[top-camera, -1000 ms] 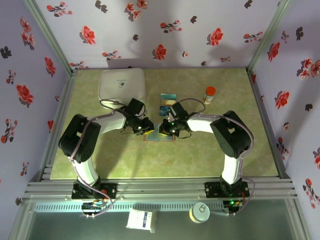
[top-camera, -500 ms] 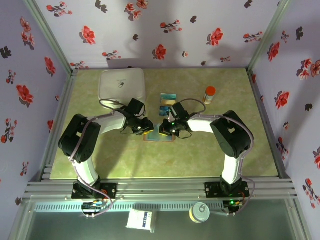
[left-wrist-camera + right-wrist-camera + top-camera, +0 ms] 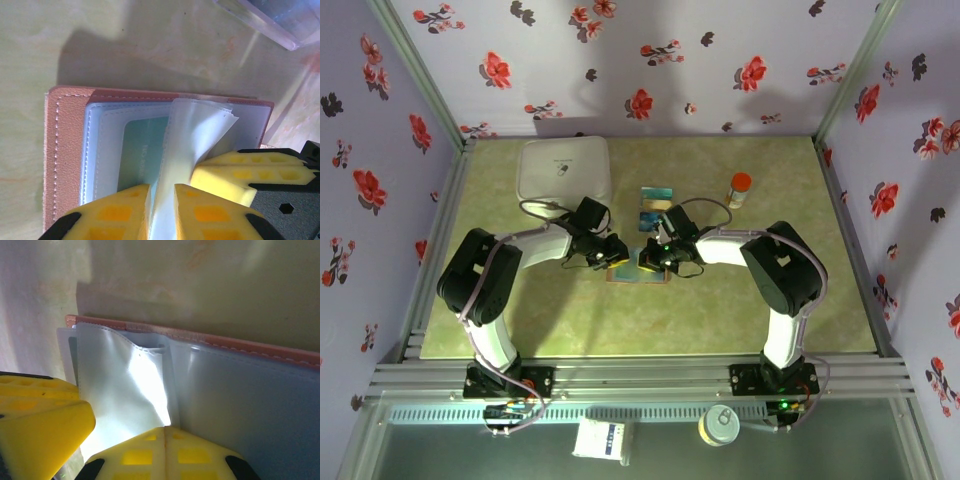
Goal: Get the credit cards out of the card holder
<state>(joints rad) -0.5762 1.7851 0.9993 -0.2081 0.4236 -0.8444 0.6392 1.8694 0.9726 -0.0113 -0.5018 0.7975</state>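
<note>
At the far left corner of the worktop [image 3: 520, 300] sits a white rounded box [image 3: 565, 170], well apart from the rest. The left arm reaches in toward the middle, and the left gripper [image 3: 161, 192] has its yellow pads slightly apart, closing on a clear sleeve [image 3: 192, 130] that stands up out of the card holder [image 3: 67, 150]. The holder lies open and flat near the middle of the worktop, its tan leather border and stitching toward the left of the left wrist view and its pale pockets facing up. One teal card [image 3: 145, 155] lies inside a pocket just left of the raised sleeve, seen through the plastic. Beyond the holder, toward the far edge, a few more credit cards [image 3: 655, 205] lie in a short row, blue and teal with some yellow; the left wrist view catches the corner of a clear plastic tray [image 3: 280, 20] on that side. The right gripper [image 3: 165, 432] comes in from the other side, almost tip to tip with the left one, its pads pressed tight together at the lower edge of the same lifted sleeve; whether plastic is caught between them I cannot tell. Further right, near the far edge, an orange-capped bottle [image 3: 739, 188] stands upright.
</note>
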